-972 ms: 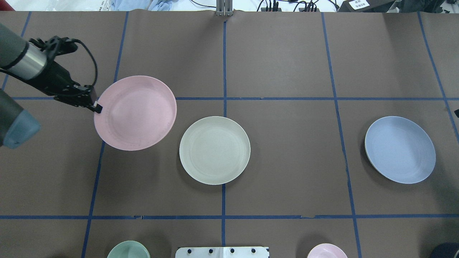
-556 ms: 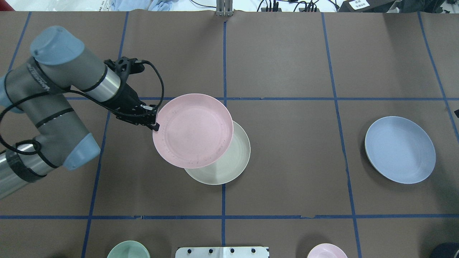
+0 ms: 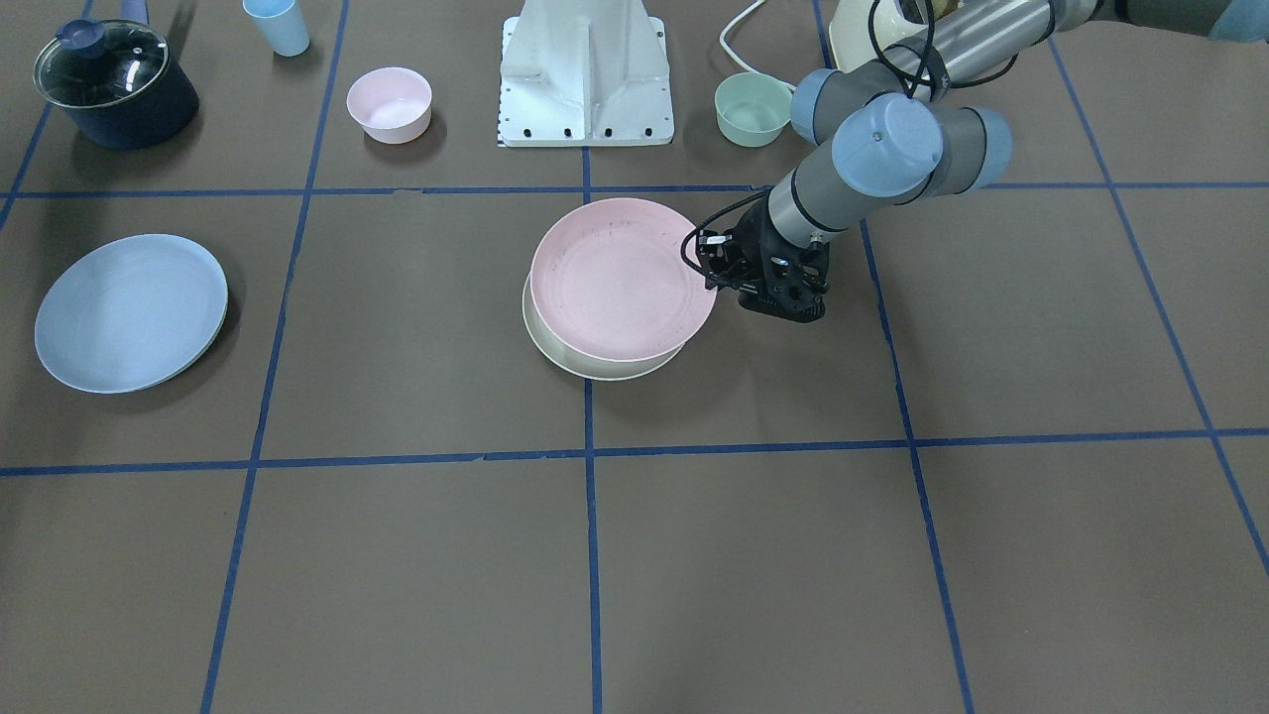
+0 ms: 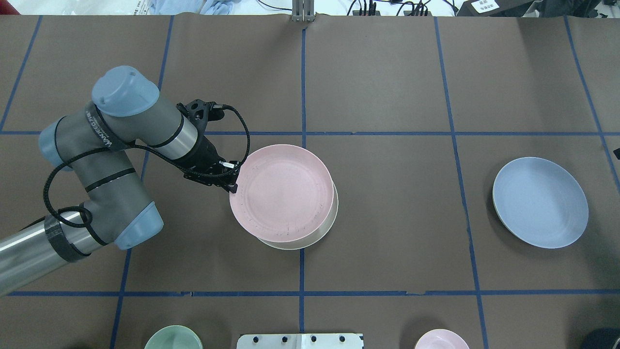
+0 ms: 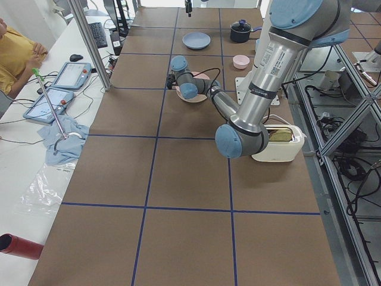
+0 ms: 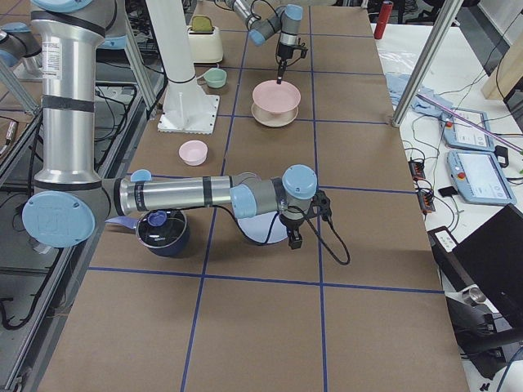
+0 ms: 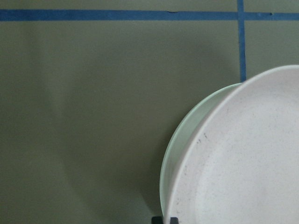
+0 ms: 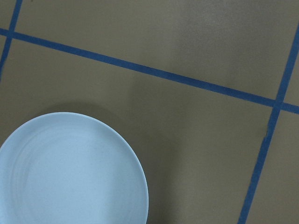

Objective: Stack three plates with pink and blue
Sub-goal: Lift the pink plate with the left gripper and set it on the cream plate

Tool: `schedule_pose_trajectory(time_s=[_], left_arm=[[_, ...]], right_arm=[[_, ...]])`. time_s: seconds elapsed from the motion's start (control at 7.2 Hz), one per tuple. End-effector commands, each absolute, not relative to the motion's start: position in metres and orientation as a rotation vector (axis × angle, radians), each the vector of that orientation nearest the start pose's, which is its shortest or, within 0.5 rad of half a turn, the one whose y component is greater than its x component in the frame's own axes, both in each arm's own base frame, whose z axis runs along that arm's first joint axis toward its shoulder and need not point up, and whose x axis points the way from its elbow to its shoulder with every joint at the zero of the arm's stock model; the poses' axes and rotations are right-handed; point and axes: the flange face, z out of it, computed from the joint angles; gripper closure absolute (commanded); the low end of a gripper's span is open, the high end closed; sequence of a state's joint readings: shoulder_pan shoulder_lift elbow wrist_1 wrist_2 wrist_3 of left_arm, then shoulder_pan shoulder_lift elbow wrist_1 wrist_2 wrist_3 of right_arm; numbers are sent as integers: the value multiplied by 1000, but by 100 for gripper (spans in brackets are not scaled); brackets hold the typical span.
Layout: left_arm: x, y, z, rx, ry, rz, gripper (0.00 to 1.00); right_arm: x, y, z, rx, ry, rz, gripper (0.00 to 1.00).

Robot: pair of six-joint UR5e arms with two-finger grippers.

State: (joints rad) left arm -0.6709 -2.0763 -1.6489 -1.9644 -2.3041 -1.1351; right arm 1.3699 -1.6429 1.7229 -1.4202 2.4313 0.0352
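Note:
My left gripper (image 4: pixel 234 182) is shut on the left rim of the pink plate (image 4: pixel 283 194) and holds it level over the cream plate (image 4: pixel 312 241), almost centred, slightly offset. I cannot tell whether the two plates touch. In the front view the gripper (image 3: pixel 712 283) is at the pink plate's (image 3: pixel 620 283) right rim, with the cream plate (image 3: pixel 605 370) showing below it. The blue plate (image 4: pixel 540 202) lies alone at the table's right. My right gripper (image 6: pixel 292 241) hovers by the blue plate (image 8: pixel 70 172); I cannot tell whether it is open or shut.
A mint bowl (image 3: pixel 753 109) and a small pink bowl (image 3: pixel 390 102) flank the white robot base (image 3: pixel 585 74). A dark lidded pot (image 3: pixel 114 84) and a blue cup (image 3: pixel 283 25) stand beyond the blue plate. A toaster (image 5: pixel 277 140) sits by the left arm's base.
My left arm has carried the pink plate rightward from the table's left side to over the cream plate and lowered it a little. The blue plate has not moved.

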Motion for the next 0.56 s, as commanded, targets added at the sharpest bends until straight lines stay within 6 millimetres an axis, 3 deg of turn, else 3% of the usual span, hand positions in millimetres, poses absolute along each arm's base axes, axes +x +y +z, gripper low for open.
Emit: schedule_pose_trajectory(time_s=[0.0,0.14,0.42], left_arm=[[479,-456,283,-107,1137,131,1],[481,-457,289,-122,1134,113,0],[467,-464,279,-112,1157,78,0]], right_arm=[[-38,-474,596,114,-878,-254,0],[-38,-474,595,113,-880,-255,0],[-78,-477,593,63,-877,-220,0]])
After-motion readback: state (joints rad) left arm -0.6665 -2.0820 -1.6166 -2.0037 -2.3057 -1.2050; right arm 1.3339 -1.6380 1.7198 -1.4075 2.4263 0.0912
